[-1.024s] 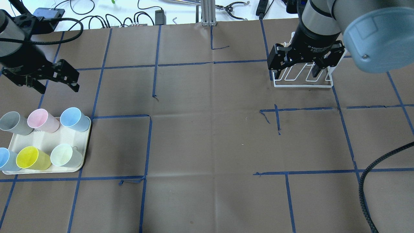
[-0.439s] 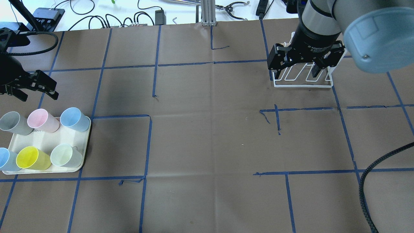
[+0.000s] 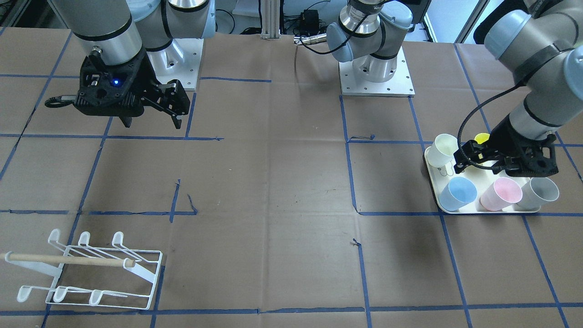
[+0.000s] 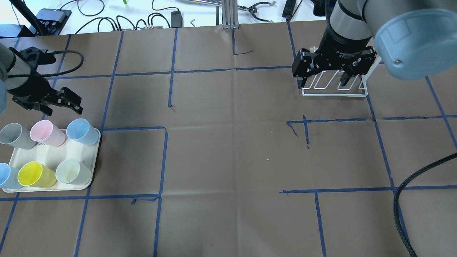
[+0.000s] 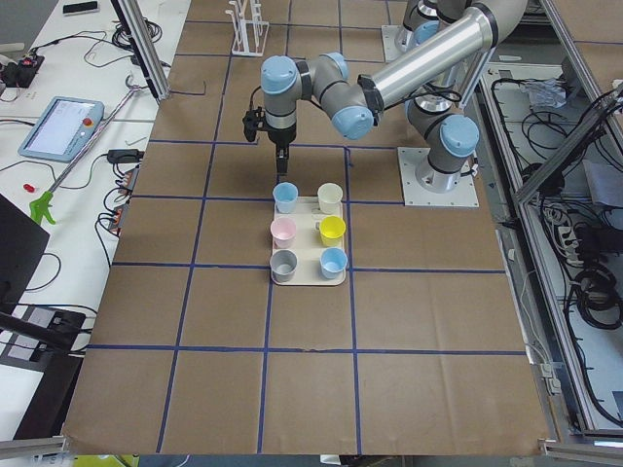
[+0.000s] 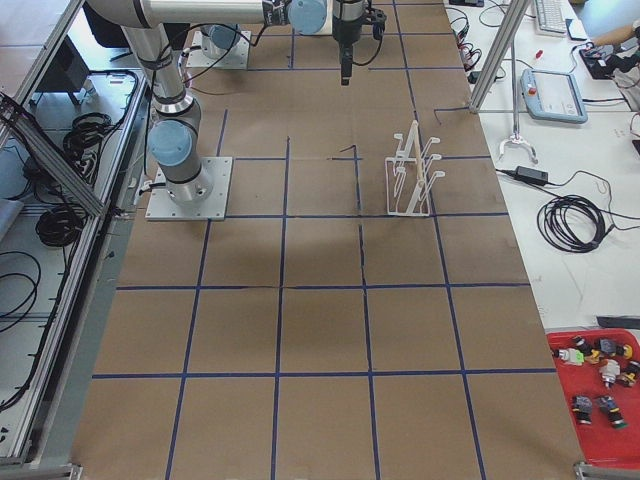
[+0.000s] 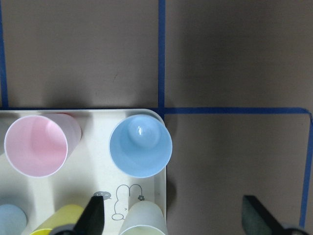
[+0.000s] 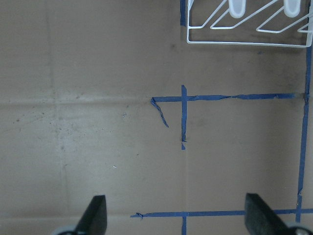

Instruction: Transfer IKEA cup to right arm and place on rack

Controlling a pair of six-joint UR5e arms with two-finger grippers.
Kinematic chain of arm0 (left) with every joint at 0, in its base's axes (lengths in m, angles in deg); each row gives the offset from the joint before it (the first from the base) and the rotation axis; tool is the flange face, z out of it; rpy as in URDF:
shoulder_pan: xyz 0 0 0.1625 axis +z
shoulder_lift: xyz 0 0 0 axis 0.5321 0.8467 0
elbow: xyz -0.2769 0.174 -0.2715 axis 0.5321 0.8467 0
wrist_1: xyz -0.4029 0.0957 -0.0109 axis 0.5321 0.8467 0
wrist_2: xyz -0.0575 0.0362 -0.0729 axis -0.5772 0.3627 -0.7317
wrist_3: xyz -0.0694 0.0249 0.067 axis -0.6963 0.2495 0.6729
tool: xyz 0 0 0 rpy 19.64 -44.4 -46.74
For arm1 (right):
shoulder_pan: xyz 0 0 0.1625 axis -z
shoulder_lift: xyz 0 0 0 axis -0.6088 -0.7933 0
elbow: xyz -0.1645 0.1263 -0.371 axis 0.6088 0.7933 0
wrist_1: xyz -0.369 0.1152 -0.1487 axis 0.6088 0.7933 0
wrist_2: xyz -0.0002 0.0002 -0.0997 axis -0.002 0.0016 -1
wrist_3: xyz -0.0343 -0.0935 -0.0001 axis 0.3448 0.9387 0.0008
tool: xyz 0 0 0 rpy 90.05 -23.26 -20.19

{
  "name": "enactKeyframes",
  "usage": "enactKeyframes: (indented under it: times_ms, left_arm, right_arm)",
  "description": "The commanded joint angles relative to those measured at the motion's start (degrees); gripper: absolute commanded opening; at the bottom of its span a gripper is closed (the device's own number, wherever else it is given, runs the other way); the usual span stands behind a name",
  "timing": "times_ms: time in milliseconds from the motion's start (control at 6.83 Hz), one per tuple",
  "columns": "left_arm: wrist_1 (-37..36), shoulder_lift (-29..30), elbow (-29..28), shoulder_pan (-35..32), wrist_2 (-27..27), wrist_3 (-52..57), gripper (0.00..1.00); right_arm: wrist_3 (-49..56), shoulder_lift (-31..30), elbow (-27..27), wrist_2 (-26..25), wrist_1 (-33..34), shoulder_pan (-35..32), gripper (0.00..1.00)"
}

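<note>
Several plastic cups stand on a cream tray (image 4: 50,153) at the table's left: grey (image 4: 14,135), pink (image 4: 46,132), blue (image 4: 81,131), yellow (image 4: 35,175), pale green (image 4: 73,171) and another blue at the edge. My left gripper (image 4: 53,103) is open and empty, hovering just beyond the tray's far edge. In the left wrist view the blue cup (image 7: 140,145) sits ahead of the open fingers (image 7: 95,215). My right gripper (image 4: 321,78) is open and empty above the table near the white wire rack (image 4: 334,91), which also shows in the front view (image 3: 91,273).
Brown paper with blue tape lines covers the table (image 4: 228,153). Cables and tools lie beyond the far edge (image 4: 160,18). A black cable (image 4: 410,200) loops in at the near right. Both arm bases (image 3: 375,73) stand at the robot's side.
My left gripper swung left and then came back nearer the tray's far edge, lower than before. My right gripper stayed almost still. The cups have not moved.
</note>
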Motion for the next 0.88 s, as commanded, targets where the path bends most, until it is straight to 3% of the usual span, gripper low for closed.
enactKeyframes:
  times_ms: [0, 585, 732]
  left_arm:
    - [-10.66, 1.77, 7.18, -0.06, -0.29, -0.12, 1.00]
    - [-13.86, 4.93, 10.11, 0.03, 0.23, 0.14, 1.00]
    - [-14.04, 4.94, 9.93, 0.03, 0.23, 0.49, 0.99]
  right_arm:
    - [-0.03, 0.38, -0.03, 1.20, 2.49, -0.02, 1.00]
    - [-0.29, 0.64, -0.03, 2.52, 4.67, -0.10, 1.00]
    - [-1.86, 0.65, -0.29, 6.27, 5.65, -0.11, 1.00]
